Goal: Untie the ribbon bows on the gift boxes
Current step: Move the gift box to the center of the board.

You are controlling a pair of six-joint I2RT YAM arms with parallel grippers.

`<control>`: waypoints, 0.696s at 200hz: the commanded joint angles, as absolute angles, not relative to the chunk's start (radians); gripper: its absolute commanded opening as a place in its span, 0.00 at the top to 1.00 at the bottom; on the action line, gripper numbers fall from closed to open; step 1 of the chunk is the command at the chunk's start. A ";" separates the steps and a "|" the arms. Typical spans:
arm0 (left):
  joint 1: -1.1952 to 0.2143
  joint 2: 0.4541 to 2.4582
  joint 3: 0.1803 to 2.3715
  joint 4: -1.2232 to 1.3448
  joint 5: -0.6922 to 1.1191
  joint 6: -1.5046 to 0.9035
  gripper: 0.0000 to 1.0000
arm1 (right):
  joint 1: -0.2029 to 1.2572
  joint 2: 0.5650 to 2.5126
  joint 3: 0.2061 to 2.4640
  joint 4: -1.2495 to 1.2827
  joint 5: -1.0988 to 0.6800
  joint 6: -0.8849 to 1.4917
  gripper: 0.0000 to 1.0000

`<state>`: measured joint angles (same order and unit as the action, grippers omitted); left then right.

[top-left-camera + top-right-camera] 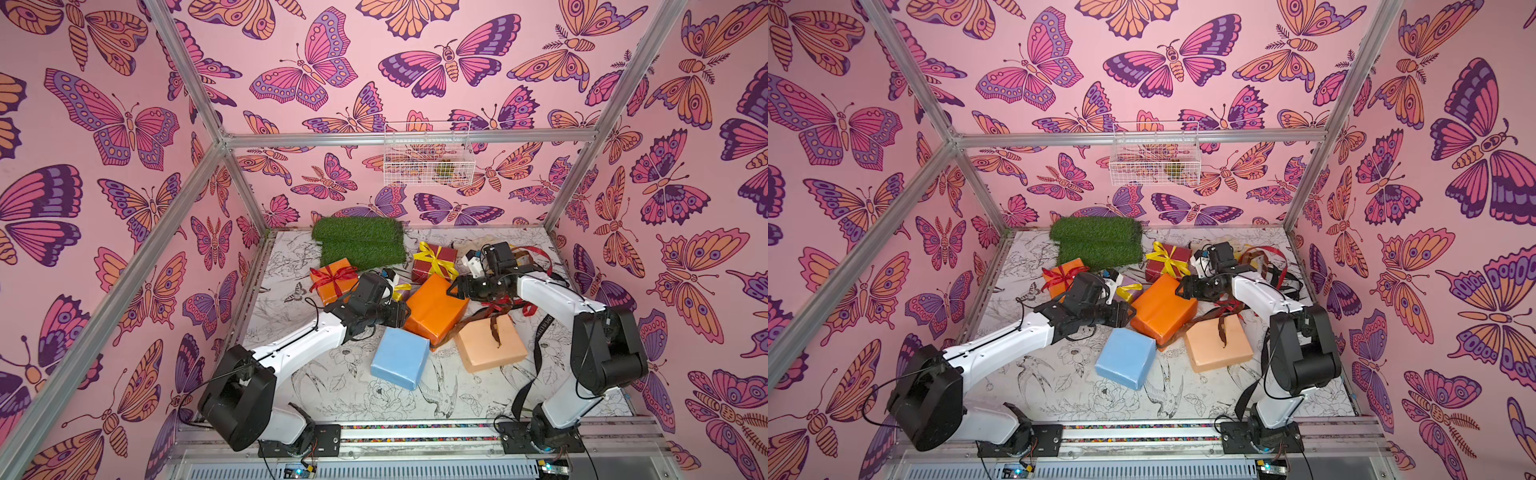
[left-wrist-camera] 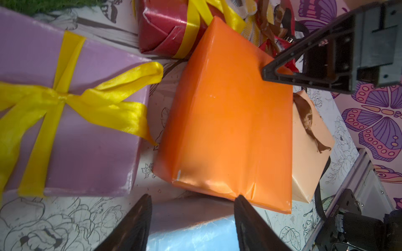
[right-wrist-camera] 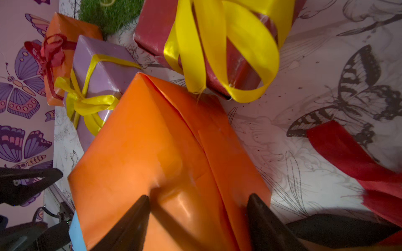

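Note:
A large orange gift box point(image 1: 434, 309) with no ribbon lies mid-table. My left gripper point(image 2: 193, 197) stands open at its near-left edge, over the pale blue box point(image 1: 401, 357); one fingertip point(image 2: 239, 198) touches the orange paper. My right gripper point(image 3: 198, 197) hovers open over the same box's far right corner. Tied ribbon bows sit on three boxes: yellow on the dark red one point(image 1: 434, 262), yellow on the lilac one point(image 2: 71, 121), red on the small orange one point(image 1: 332, 280). A loose brown ribbon point(image 1: 494, 328) lies over the peach box point(image 1: 490, 345).
A green turf mat point(image 1: 357, 243) lies at the back. Loose red ribbon point(image 1: 505, 305) and a black ribbon point(image 1: 538, 349) trail under and beside my right arm. A white wire basket point(image 1: 428, 153) hangs on the back wall. Metal frame posts edge the table.

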<state>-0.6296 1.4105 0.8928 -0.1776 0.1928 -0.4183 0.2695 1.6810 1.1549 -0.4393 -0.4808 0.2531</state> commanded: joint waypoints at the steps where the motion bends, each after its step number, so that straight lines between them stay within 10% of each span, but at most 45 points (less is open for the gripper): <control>1: -0.632 1.355 0.846 -0.230 0.166 -0.497 0.37 | 0.338 1.645 1.139 -0.513 -0.495 0.211 0.29; 91: -0.633 1.196 0.845 -0.556 -0.082 -0.562 0.30 | 0.529 1.430 1.188 -0.640 -0.085 0.245 0.26; 139: -0.608 1.059 0.909 -0.805 -0.176 -0.590 0.13 | 0.818 1.279 1.102 -0.727 -0.379 0.254 0.27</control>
<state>-0.6273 1.1248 0.8730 -0.6094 -0.0978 -0.5743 0.6697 1.3201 1.1652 -0.6224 -0.2481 0.2504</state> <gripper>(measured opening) 0.858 0.729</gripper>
